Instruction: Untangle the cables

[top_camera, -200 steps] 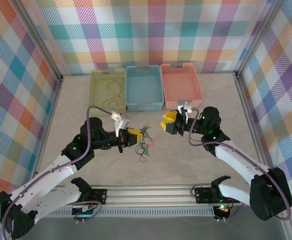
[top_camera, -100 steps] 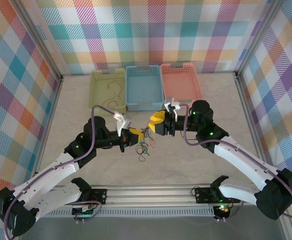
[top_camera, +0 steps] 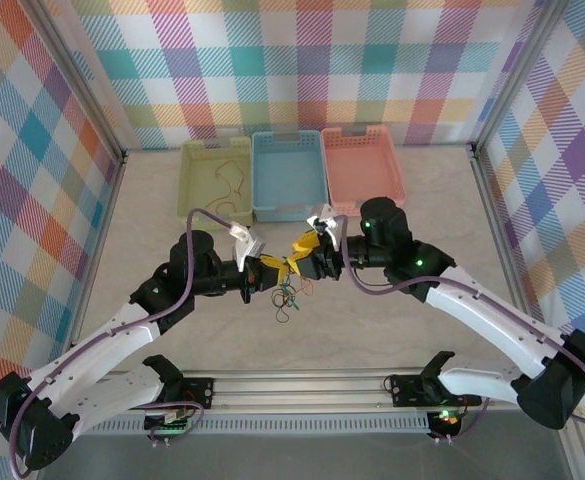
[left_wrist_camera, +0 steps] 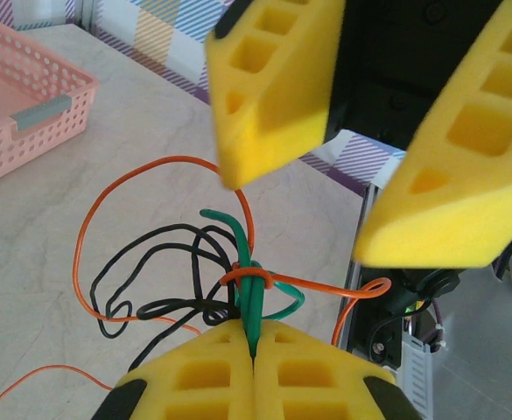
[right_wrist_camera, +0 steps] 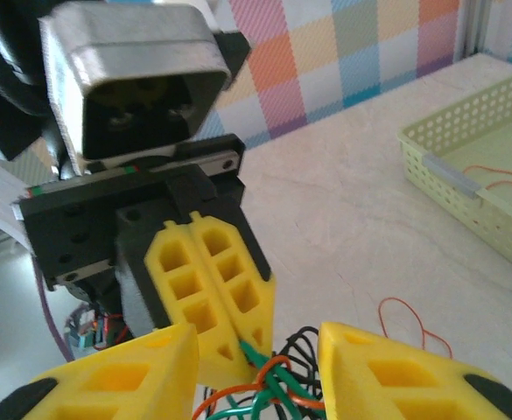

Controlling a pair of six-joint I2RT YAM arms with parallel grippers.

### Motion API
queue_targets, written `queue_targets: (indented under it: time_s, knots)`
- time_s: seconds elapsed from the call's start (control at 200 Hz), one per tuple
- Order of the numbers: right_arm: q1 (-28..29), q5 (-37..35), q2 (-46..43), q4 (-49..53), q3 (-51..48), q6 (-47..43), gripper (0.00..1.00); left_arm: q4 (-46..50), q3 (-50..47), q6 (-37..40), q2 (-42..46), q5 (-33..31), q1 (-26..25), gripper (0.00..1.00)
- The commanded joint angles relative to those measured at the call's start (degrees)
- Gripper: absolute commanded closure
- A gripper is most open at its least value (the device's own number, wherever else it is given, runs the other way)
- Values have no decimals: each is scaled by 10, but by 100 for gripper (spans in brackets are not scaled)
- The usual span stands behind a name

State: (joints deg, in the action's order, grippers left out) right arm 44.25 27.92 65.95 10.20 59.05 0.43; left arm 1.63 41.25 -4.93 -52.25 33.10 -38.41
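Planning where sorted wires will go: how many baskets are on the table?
3, in a row at the far edge: green basket left, blue basket middle, pink basket right. None seems hidden.

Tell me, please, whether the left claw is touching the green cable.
Touching. The left wrist view shows the left claw shut tight on the green cable, which runs straight into the closed seam.

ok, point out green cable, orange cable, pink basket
green cable point(left_wrist_camera: 254, 306), left wrist view, upright stretch at the knot
orange cable point(left_wrist_camera: 79, 262), left wrist view, left side of loop
pink basket point(left_wrist_camera: 10, 153), left wrist view, perforated side wall
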Motion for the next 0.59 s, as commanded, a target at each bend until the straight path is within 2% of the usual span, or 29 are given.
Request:
queue_targets:
  time_s: [0.0,0.2,0.355,0.59]
  knots:
    - [18,-49,18,59,32,-35,58,2,24,13,-2,-5,-9,100]
    - [39,-86,32,93,43,-48,58,3,24,12,0,-10,-9,100]
    - [43,-140,32,104,44,-48,71,2,21,11,1,-9,-9,100]
    - [43,-146,39,109,43,-43,76,3,20,11,10,-11,-9,100]
